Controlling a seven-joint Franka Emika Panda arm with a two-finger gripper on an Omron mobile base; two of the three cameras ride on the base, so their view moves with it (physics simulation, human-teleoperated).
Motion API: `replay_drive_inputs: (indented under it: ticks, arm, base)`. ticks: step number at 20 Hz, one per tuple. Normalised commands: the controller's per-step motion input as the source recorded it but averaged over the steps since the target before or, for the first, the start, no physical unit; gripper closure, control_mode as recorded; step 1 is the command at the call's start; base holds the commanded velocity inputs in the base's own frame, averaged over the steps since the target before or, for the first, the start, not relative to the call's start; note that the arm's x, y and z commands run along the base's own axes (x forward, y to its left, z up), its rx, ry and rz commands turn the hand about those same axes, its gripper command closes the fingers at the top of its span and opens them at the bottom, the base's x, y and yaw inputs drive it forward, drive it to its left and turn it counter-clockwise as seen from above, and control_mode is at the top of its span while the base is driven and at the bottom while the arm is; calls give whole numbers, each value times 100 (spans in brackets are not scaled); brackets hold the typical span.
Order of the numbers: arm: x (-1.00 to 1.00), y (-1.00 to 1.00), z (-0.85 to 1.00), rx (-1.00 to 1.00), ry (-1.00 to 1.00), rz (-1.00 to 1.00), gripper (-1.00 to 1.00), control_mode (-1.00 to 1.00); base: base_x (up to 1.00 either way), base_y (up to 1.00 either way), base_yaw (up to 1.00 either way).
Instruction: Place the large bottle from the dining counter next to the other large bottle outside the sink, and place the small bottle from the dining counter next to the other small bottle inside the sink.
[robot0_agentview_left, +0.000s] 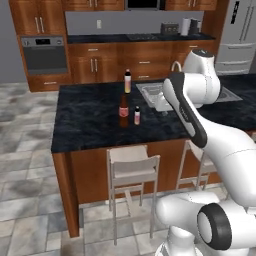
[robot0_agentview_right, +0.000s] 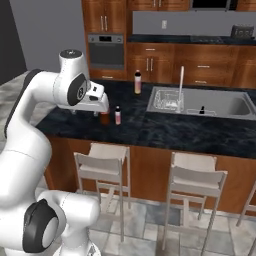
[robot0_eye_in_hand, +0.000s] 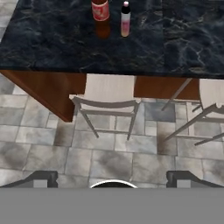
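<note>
Large bottle: the large bottle (robot0_agentview_left: 123, 110) stood upright on the black counter (robot0_agentview_left: 90, 122) near its front edge, dark brown with a red label, untouched by the robot.
Small bottle: the small bottle (robot0_agentview_left: 137, 115) stood just beside it on the sink side, the two close but apparently not touching; in the hand view they sat at the top, brown bottle (robot0_eye_in_hand: 100, 10) to the left and pinkish one (robot0_eye_in_hand: 125, 19) to the right.
Other large bottle: the other large bottle (robot0_agentview_left: 127, 81) stood farther back on the counter, beside the outer corner of the sink (robot0_agentview_left: 150, 92).
Other small bottle: the other small bottle (robot0_agentview_right: 202, 109) was a tiny dark shape inside the basin.
Claw: the claw (robot0_eye_in_hand: 112, 181) was spread wide and empty, its tips at the bottom of the hand view, held back from the counter edge above the stool (robot0_eye_in_hand: 107, 103) and floor, well apart from both bottles.
Step in hand: by my judgement, reaching for the first pick, most likely the large bottle.
How to do it well: the claw had to travel forward over the counter edge and line up on one bottle alone, jaws straddling the body below the neck.
Risk: with the neighbours so close, a finger coming in between them could knock the small bottle over, so an approach from the open side looked safer.
Placement: setting down just beside the pale bottle, outside the basin, would need the bottle kept upright.
</note>
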Motion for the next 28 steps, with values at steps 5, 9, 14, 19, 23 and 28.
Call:
replay_drive_inputs:
  ticks: [5,9,14,19,23,28]
  arm:
    - [0,0,0,0,0,0,-100,100]
    - [0,0,0,0,0,0,-100,100]
    - [0,0,0,0,0,0,-100,100]
    - [0,0,0,0,0,0,-100,100]
    - [0,0,0,0,0,0,-100,100]
    - [0,0,0,0,0,0,-100,100]
  base:
    - [25,39,0]
    - [27,41,0]
    - [43,33,0]
    - [56,22,0]
    - [51,21,0]
    - [45,20,0]
